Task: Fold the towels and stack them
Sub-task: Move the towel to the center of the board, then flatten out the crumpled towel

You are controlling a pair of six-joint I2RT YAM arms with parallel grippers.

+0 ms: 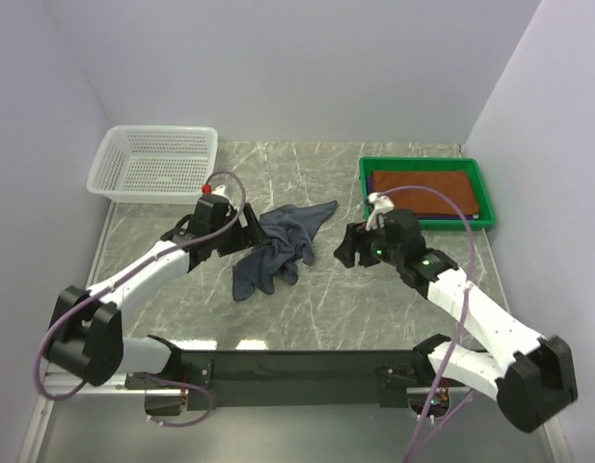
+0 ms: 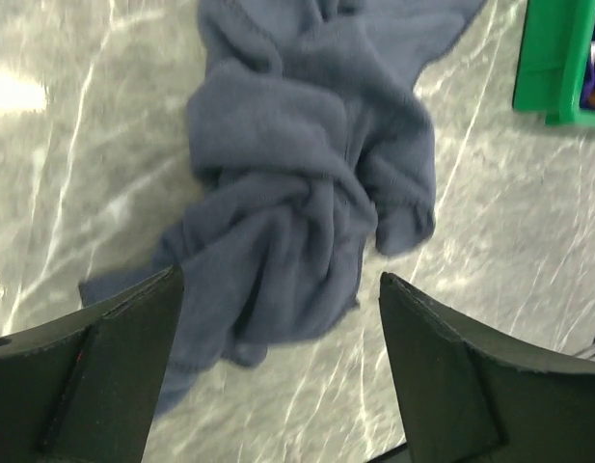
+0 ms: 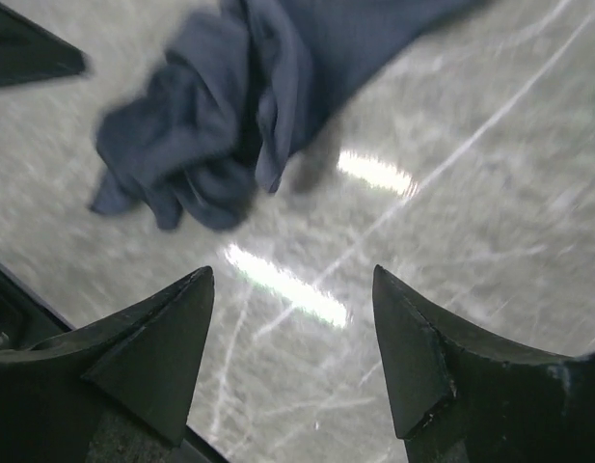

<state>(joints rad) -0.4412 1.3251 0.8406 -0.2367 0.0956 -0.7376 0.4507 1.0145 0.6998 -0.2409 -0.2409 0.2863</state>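
A grey-blue towel (image 1: 278,246) lies crumpled on the marble table, mid-left of centre. It also shows in the left wrist view (image 2: 307,183) and in the right wrist view (image 3: 220,106). A rust-brown towel (image 1: 422,188) lies flat and folded in the green tray (image 1: 369,198) at the right rear. My left gripper (image 1: 241,230) is open and empty, at the towel's left edge; the cloth lies just beyond its fingertips (image 2: 283,318). My right gripper (image 1: 347,253) is open and empty above bare table, right of the towel (image 3: 292,318). The edge of a purple towel shows under the rust-brown one.
A white mesh basket (image 1: 157,162) stands empty at the left rear. The green tray's corner shows in the left wrist view (image 2: 557,68). White walls close in the table on three sides. A black strip (image 1: 297,365) runs along the near edge between the arm bases.
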